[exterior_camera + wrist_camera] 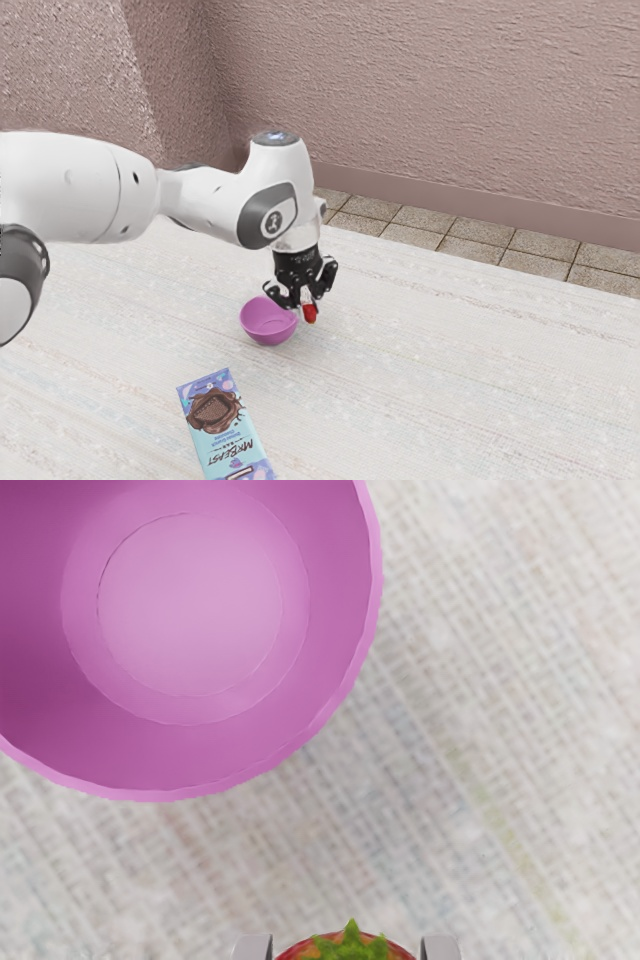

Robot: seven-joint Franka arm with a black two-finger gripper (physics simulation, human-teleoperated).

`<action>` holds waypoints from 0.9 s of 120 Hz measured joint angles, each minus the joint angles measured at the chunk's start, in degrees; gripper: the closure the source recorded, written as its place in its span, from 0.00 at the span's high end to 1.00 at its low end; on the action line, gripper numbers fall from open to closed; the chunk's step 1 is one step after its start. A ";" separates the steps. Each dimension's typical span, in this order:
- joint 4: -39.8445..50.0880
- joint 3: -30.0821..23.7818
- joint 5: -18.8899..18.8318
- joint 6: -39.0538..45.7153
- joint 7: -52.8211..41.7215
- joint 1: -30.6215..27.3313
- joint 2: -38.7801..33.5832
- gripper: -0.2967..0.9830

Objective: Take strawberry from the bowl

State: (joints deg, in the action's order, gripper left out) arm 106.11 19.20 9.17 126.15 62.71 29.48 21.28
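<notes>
Pale tabletop [450, 380], exterior view's chocolate bar [225, 425], wrist view's leafy strawberry [346, 948]

The rounded arm [88, 190] is white with grey caps [276, 138], dark dots [136, 178], a round emblem [273, 223] and black gripper [308, 304].

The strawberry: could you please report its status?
Gripper shut on strawberry. Strawberry out of the bowl, beside it. Chocolate bar well aside, not in the way.
</notes>
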 joint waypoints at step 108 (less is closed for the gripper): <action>-14.15 -5.10 0.75 -0.21 0.93 6.42 15.98 0.36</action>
State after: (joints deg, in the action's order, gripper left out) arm 91.96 14.10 9.92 125.94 63.63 35.90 37.26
